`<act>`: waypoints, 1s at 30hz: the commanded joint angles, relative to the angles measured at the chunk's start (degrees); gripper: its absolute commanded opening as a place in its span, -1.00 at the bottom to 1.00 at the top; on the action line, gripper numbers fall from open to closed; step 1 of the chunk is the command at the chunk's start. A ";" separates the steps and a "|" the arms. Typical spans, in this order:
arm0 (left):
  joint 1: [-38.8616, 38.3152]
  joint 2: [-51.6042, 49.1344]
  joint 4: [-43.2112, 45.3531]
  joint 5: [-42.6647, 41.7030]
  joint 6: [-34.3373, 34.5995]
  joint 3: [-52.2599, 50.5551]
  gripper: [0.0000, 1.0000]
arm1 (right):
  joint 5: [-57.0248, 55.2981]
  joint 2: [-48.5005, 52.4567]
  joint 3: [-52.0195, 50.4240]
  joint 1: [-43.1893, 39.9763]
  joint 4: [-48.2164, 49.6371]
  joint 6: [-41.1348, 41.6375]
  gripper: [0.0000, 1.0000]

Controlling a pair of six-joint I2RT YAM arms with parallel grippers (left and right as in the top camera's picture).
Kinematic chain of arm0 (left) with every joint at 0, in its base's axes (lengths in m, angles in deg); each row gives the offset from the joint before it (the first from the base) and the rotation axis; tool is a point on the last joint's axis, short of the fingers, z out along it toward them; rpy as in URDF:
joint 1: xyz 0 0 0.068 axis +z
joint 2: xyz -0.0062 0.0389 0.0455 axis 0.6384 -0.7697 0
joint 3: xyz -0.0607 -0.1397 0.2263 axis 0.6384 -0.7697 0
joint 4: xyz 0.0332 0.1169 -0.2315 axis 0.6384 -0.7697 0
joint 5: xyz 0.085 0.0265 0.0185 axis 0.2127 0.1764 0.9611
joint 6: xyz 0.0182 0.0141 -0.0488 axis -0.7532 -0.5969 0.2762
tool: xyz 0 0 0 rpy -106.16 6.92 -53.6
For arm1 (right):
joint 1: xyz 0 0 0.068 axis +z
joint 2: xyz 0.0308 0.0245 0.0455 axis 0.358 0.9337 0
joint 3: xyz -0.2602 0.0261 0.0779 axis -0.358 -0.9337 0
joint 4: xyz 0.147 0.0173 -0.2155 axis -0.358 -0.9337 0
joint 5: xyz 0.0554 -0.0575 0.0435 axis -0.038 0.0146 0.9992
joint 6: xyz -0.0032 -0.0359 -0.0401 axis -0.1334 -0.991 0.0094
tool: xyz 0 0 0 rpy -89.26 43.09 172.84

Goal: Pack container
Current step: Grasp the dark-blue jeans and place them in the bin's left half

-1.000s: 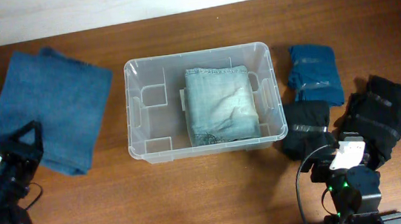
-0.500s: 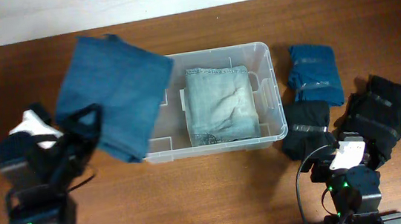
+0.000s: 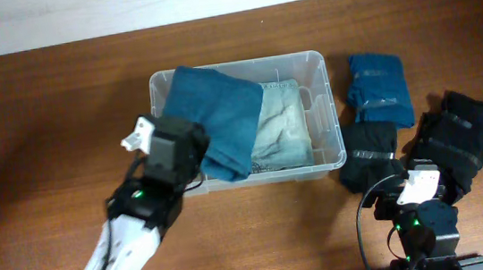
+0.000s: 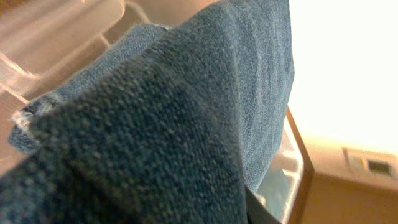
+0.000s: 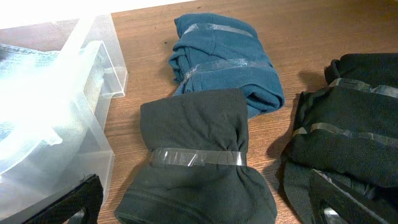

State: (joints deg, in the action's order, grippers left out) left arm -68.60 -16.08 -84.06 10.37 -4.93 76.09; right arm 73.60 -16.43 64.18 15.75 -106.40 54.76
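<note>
The clear plastic container (image 3: 157, 88) stands mid-table. Folded light blue jeans (image 3: 286, 130) lie in its right half. My left gripper (image 3: 195, 151) is shut on folded dark blue jeans (image 3: 221, 110) and holds them tilted over the container's left half, overlapping the light pair. In the left wrist view the dark denim (image 4: 186, 112) fills the frame and hides my fingers; the container's rim (image 4: 297, 155) shows at right. My right gripper (image 5: 208, 208) is open and empty, low over a black taped bundle (image 5: 196, 155) beside the container's right wall (image 5: 93, 81).
A teal taped bundle (image 3: 379, 89) lies right of the container, also in the right wrist view (image 5: 224, 56). The black bundle (image 3: 368, 156) lies in front of it. A larger black bundle (image 3: 459, 135) lies at the far right.
My left arm swung right from the table's left side, carrying the dark blue jeans through the air to over the container's left half. The right arm has not moved.
</note>
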 commanded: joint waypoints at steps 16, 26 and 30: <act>-1.68 -8.70 8.13 12.26 9.22 1.99 -0.99 | 0.07 -0.55 -0.39 -0.42 -0.07 -0.24 0.97; -1.66 -2.58 13.94 9.16 -5.29 3.32 0.98 | 0.07 -0.55 -0.39 -0.42 -0.07 -0.26 0.97; -1.66 3.04 13.49 11.19 -16.00 5.97 0.98 | 0.07 -0.55 -0.39 -0.42 -0.07 -0.24 0.97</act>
State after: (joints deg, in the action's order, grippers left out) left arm -70.37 -19.19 -71.56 19.16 -9.47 77.38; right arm 73.58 -16.43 64.18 15.75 -106.40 54.74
